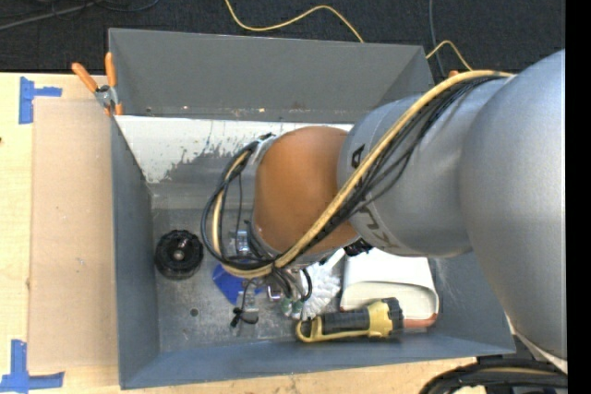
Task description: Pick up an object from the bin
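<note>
Pincer [260, 298] sits low near the floor of the bin [129, 272], front-middle, mostly hidden under the wrist's orange cover [300, 189] and its looped cables [222, 217]. Cannot tell whether it is spread or pressed together. Nothing seen pinched in it.

Camera view, 1 only:
- Small blue piece [225, 281] lies flat on the floor, just left of the pincer and partly under it. It is the nearest thing.
- White bristly thing [323, 288] lies just right of the pincer, close against the wrist hardware.
- White block [392, 283] is further right, near the right wall.
- Yellow-and-black tool [355, 322] lies along the front wall, in front of the block.
- Black round knob [177, 254] stands apart at left.

Judgement: the blue piece is the likely pick, though not certain.

Risks:
- The piece looks thin and flat, so a closing pincer could skate over it or push it sideways.
- Pressing lower could scrape the metal floor.
- The bristles sit close enough to get caught in the grip, giving 2 things instead of 1.
- The slack cables could drag the knob.
</note>
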Available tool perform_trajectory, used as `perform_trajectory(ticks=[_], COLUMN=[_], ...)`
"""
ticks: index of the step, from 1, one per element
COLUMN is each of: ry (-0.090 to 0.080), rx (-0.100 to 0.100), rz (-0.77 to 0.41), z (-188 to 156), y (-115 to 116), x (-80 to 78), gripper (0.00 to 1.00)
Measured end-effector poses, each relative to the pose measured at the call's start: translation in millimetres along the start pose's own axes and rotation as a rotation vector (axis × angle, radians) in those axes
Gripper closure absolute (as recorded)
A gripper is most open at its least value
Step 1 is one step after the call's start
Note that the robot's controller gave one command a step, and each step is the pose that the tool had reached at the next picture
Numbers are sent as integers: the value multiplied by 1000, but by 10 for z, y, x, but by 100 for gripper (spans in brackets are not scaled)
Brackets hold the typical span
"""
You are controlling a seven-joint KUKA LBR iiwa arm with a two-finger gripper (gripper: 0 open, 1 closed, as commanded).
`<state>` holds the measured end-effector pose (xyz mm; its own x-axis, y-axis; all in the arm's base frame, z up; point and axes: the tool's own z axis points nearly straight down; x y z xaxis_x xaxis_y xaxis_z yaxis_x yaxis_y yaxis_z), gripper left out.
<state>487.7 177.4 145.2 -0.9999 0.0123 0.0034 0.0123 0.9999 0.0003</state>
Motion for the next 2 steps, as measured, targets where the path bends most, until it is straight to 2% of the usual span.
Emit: perform_trajectory(ticks=[1, 2], ry=[0, 0], rx=[0, 0], rz=[0, 1], z=[0, 0], y=[0, 0], x=[0, 0], gripper=[100, 100])
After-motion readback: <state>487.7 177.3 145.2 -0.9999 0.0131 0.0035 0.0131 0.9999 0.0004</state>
